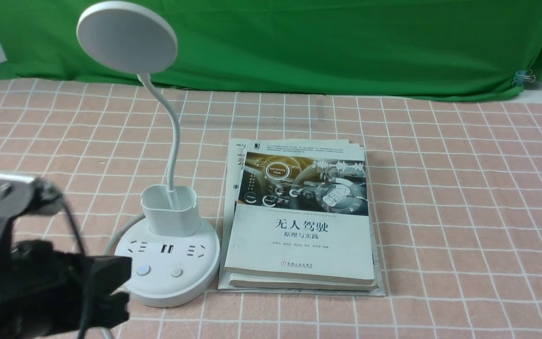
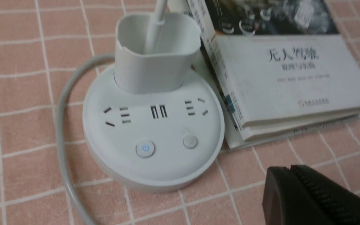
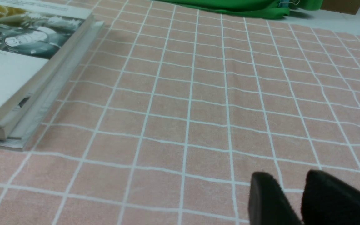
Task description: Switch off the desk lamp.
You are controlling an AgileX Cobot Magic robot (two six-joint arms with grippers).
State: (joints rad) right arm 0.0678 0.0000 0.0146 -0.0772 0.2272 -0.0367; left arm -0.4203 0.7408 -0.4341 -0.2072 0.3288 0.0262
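The white desk lamp stands left of centre: disc head [image 1: 126,36], bendy neck, cup holder [image 1: 170,210] and round base [image 1: 167,282] with sockets. Two buttons sit on the base's front: a power button [image 2: 145,148] with a blue glowing symbol and a plain one [image 2: 190,141]. My left gripper [image 1: 123,293] is shut and empty, raised by the base's near left edge, apart from the buttons; its tip also shows in the left wrist view [image 2: 287,168]. My right gripper [image 3: 292,178] is slightly open and empty over bare cloth, out of the front view.
A stack of books [image 1: 299,226] lies right beside the lamp base. The lamp's grey cable [image 2: 61,125] curls round the base's left side. A pink checked cloth [image 1: 464,212] covers the table. A green backdrop [image 1: 322,42] hangs at the far edge.
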